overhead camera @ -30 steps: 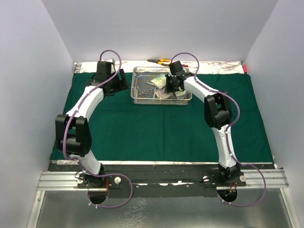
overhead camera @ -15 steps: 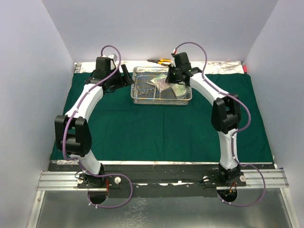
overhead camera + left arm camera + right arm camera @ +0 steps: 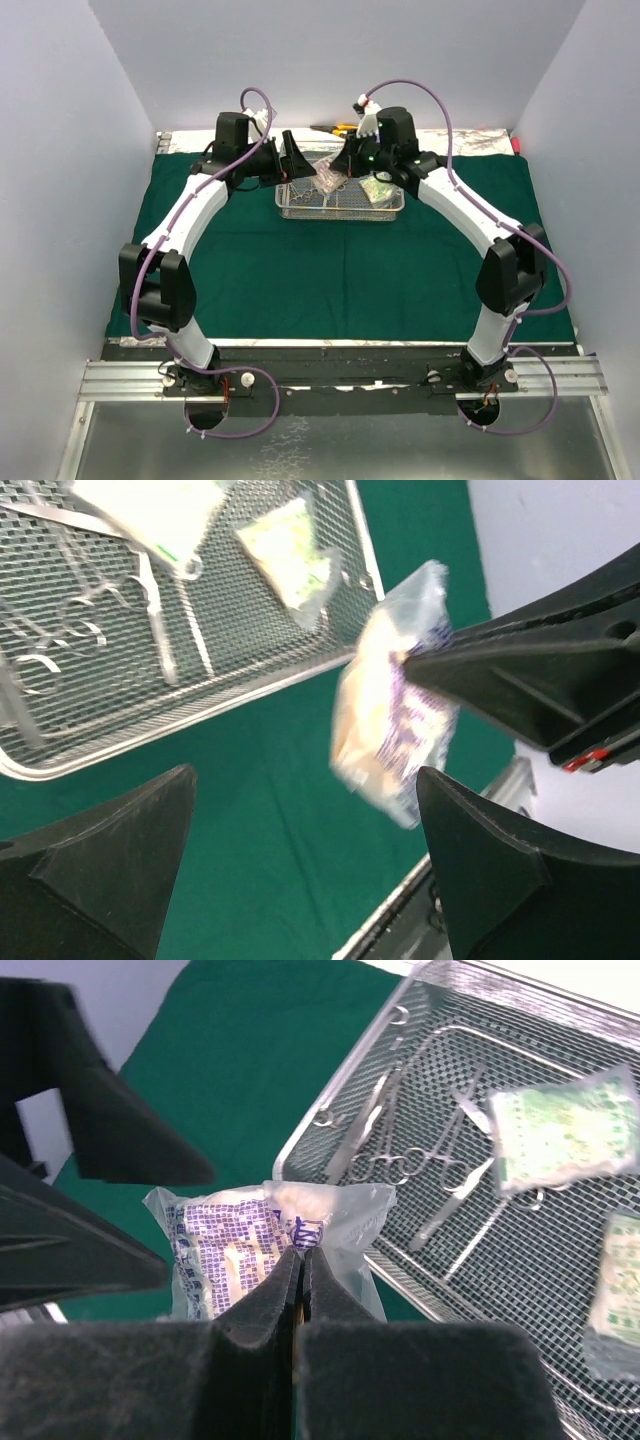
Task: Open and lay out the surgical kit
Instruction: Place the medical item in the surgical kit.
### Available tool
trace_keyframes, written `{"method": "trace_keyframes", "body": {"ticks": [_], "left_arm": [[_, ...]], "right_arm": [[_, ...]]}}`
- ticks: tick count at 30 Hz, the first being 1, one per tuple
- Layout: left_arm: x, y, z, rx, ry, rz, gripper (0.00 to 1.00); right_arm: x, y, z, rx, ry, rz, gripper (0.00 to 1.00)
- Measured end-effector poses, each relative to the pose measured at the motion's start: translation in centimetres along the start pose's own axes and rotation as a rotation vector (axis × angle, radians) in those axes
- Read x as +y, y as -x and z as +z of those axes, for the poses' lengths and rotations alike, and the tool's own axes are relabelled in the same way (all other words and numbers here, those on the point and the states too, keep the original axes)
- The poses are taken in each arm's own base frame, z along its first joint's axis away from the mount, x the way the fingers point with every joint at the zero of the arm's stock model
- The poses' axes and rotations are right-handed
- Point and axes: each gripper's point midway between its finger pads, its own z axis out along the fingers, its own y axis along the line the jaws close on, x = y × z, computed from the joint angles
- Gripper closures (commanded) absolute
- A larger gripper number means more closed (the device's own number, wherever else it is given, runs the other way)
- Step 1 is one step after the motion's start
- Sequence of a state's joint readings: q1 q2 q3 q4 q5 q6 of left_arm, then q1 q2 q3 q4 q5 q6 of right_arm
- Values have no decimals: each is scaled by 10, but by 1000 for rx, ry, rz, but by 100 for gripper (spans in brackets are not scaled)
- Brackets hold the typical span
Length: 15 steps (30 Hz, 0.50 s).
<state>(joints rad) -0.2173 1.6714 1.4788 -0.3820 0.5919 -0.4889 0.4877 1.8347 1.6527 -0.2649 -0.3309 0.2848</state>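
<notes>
1. My right end effector (image 3: 300, 1260) was shut tight on the top edge of one clear packet (image 3: 225, 1245), which hung in the air just outside the near-left rim of the wire-mesh tray (image 3: 560, 1260), over the green cloth (image 3: 340, 270).
2. My left end effector (image 3: 305, 775) stood wide open and empty, its fingers short of the packet and not touching it.
3. I judged the packet light, soft and slick: thin film that would crumple, swing or slide out of a shallow pinch. A flat sealed edge or a free corner looked like the safest hold.
4. Two more packets (image 3: 560, 1140) and the steel clamps (image 3: 420, 1155) lay in the tray. These were stiff, thin and low, and looked hard to pinch off the mesh.
5. The packet's purple print and contents were too blurred to read. My own fingers hid how much film I held, and both arms covered part of the tray from above.
</notes>
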Motion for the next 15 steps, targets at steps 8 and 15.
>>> {"method": "trace_keyframes", "body": {"ticks": [8,15], "left_arm": [[-25,-23,5,80,-117,-66,35],[-22,-46,5,143,-134,-157,74]], "right_arm": [[43,-6,0,3,95,-84,99],[44,-4,1,-6,96,-68,90]]}}
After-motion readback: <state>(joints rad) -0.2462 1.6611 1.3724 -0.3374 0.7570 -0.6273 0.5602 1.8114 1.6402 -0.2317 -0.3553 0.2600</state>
